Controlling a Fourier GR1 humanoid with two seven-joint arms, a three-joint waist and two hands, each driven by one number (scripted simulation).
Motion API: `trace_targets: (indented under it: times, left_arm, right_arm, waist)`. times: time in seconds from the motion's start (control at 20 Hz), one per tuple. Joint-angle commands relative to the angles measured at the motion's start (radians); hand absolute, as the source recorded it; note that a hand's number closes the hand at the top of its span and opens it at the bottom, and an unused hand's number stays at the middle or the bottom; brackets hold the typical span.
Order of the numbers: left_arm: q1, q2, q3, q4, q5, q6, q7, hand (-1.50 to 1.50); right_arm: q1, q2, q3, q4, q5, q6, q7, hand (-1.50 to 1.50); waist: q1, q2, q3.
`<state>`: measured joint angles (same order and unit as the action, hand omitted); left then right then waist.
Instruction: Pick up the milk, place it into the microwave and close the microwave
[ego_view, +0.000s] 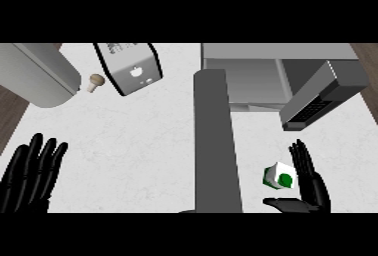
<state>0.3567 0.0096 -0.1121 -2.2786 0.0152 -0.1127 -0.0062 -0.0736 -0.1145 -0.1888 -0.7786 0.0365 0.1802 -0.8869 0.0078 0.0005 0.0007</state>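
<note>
Milk (279, 176) just beside right hand (310, 180)

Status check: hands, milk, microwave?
Left hand open, resting at lower left. Right hand open beside milk carton, not gripping. Microwave door open. Path looks unobstructed.

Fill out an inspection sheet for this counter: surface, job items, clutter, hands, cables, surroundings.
Surface: white counter.
Job's things: milk carton, white and green, at the counter's front right; microwave at the back, its door swung open toward the front.
Clutter: grey canister, small beige knob, grey box with a white apple logo.
Hands: left hand open, resting at lower left; right hand open beside the milk carton.
Cables: nothing seen.
Surroundings: brown floor.
</note>
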Motion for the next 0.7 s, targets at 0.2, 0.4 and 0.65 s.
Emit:
trace_targets:
  times: [0.2,0.4,0.65]
  left_arm:
    - [-0.021,-0.004,-0.013,-0.029,-0.003,0.023,0.049,-1.5]
    - [0.033,-0.009,-0.062,-0.026,-0.029,0.037,-0.003,-1.5]
    - [0.015,0.007,-0.024,0.03,-0.006,0.019,-0.039,-1.5]
  right_arm:
    - [-0.138,-0.034,-0.009,0.361,0.066,-0.018,-0.234,-1.5]
    - [-0.119,-0.049,0.058,0.314,0.136,-0.046,-0.271,1.5]
    - [-0.124,-0.039,0.026,0.336,0.09,0.025,-0.353,1.5]
  waist:
    - [0.002,0.001,0.001]
    - [0.006,0.001,0.001]
    - [0.005,0.002,0.001]
